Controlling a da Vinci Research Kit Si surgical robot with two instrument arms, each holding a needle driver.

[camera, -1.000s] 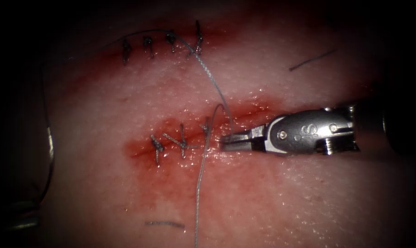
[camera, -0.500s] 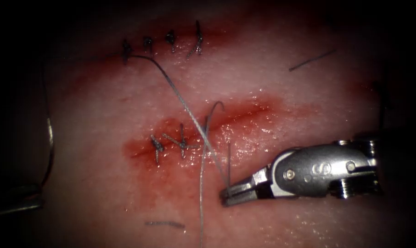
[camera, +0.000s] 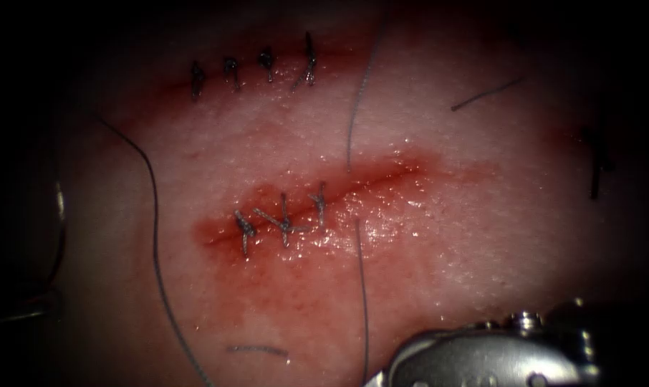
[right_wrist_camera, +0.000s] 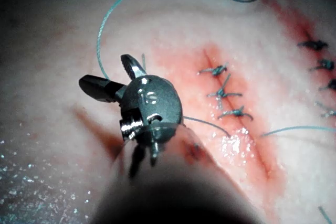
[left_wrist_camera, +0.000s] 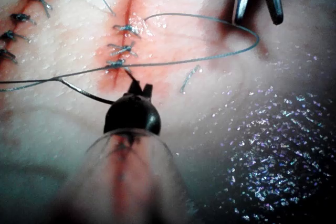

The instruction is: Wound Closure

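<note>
The cut (camera: 382, 175) runs across the tissue, with three stitches (camera: 285, 218) on its left part. My right tool's wrist (camera: 482, 358) lies at the bottom edge, below the cut. Its jaws (right_wrist_camera: 107, 74) stand open with nothing between them, and they also appear open in the left wrist view (left_wrist_camera: 257, 6). Thread (camera: 362, 301) runs from the cut down toward that tool, and another strand (camera: 156, 236) curves across the left side. At the far left my left tool (camera: 31, 309) is shut (left_wrist_camera: 139, 88) on the curved needle (camera: 59, 215), which is out of the tissue.
A second row of several stitches (camera: 267, 68) sits higher up on the tissue. Cut thread ends lie at the bottom (camera: 256, 350) and upper right (camera: 486, 94). Red fluid surrounds the cut. A dark stitch (camera: 597, 165) shows at the right.
My right tool drew the thread down and to the right, away from the cut, then opened and let it go. The loop at the third stitch is gone. The needle shifted slightly left.
</note>
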